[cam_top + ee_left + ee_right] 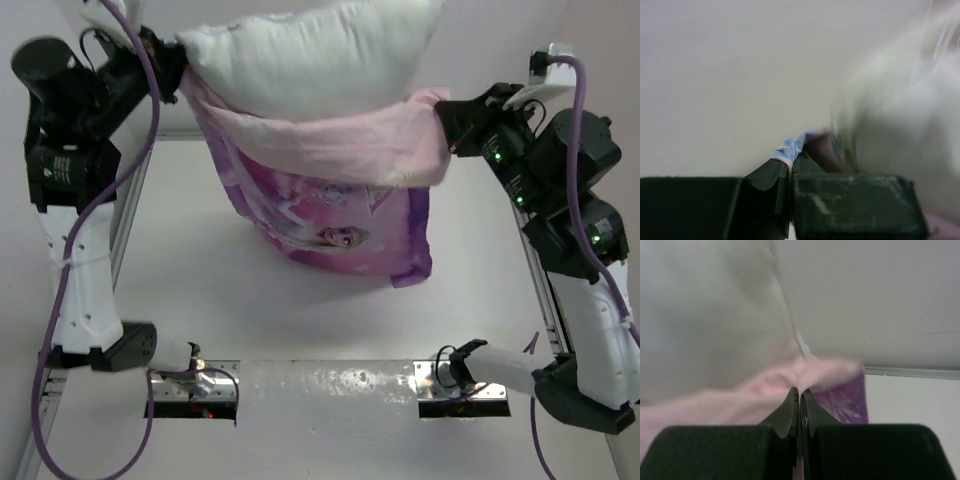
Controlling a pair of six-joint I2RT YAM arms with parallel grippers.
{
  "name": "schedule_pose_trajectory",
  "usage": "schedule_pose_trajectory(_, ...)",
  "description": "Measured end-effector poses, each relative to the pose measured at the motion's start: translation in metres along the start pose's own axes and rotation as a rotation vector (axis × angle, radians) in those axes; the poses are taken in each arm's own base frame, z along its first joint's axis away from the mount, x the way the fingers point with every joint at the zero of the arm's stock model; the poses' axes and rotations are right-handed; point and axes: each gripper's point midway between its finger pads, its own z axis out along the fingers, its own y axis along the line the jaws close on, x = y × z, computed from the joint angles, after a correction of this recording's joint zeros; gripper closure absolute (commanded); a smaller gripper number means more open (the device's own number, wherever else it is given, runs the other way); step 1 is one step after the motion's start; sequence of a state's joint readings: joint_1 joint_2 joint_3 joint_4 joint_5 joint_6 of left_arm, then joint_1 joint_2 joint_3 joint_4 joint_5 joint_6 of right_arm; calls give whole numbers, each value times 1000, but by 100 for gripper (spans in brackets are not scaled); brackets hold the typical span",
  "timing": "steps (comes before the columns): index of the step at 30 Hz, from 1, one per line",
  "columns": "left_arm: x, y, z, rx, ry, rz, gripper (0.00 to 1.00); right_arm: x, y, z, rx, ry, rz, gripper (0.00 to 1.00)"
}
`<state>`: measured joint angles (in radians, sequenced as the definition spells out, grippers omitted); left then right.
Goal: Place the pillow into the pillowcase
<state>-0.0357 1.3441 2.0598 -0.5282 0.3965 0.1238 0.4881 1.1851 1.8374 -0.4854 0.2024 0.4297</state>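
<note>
Left gripper (178, 68) and right gripper (447, 118): jaws pinched narrow on pillowcase (335, 200) mouth at 9 and 3 o'clock. Case hangs over table (300, 320). Pillow (310, 50) partly inside, protruding toward 12.

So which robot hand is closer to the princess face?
Right. The right gripper pinches the pillowcase edge up-right of the princess face; the left gripper holds the farther opposite edge.

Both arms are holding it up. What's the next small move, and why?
Probably a short joint lift-and-drop shake. The plump white pillow sits only partly inside the pink-and-purple printed fabric pillowcase, its top bulging above the rim, which the left gripper and right gripper pinch with shut fingers.
</note>
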Motion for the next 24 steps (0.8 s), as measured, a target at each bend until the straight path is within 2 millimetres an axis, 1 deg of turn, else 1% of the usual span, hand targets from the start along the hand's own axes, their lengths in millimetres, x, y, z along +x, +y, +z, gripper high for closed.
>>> schedule_pose_trajectory(1,-11,-1,-1,4,4,-3,100,10,-6,-9,18,41,-7,100)
schedule_pose_trajectory(2,-25,-1,2,17,-10,0,100,-1,-3,-13,15,35,-6,100)
schedule_pose_trajectory(3,-42,-2,7,35,-49,17,100,-23,4,-9,7,6,-5,100)
schedule_pose_trajectory(4,-50,-3,8,42,-77,31,100,-45,12,-3,-8,-40,0,100)
schedule_pose_trajectory(5,-53,-1,9,39,-101,46,100,-57,17,2,-22,-74,5,100)
schedule_pose_trajectory(6,-54,-1,5,31,-123,56,100,-60,18,3,-26,-86,7,100)
schedule_pose_trajectory(7,-44,-2,-1,20,-114,50,100,-55,18,4,-31,-92,10,100)
schedule_pose_trajectory(9,-32,-5,-13,13,-81,36,100,-28,9,-3,-24,-62,13,100)
schedule_pose_trajectory(10,-35,-6,-16,16,-87,39,100,-12,4,-7,-14,-28,13,100)
schedule_pose_trajectory(11,-44,-7,-18,16,-105,47,100,-3,1,-8,-6,0,10,100)
schedule_pose_trajectory(12,-47,-7,-18,17,-107,50,100,6,-1,-6,1,35,5,100)
schedule_pose_trajectory(13,-46,-8,-18,21,-104,50,100,10,0,-2,0,53,3,100)
schedule_pose_trajectory(16,-43,-7,-17,21,-94,47,100,8,4,12,-4,51,4,100)
schedule_pose_trajectory(18,-37,-6,-15,21,-81,40,100,11,3,14,-3,46,4,100)
schedule_pose_trajectory(19,-32,-6,-13,21,-73,34,100,15,1,13,0,46,4,100)
schedule_pose_trajectory(21,-15,-4,-10,15,-40,21,100,28,-6,12,21,68,-4,100)
schedule_pose_trajectory(22,-11,0,-8,-2,-22,15,100,33,-7,15,30,94,-12,100)
schedule_pose_trajectory(23,-10,8,0,-25,1,9,100,25,-5,19,35,107,-21,100)
schedule_pose_trajectory(24,-27,16,9,-47,-25,28,100,1,7,33,15,81,-23,100)
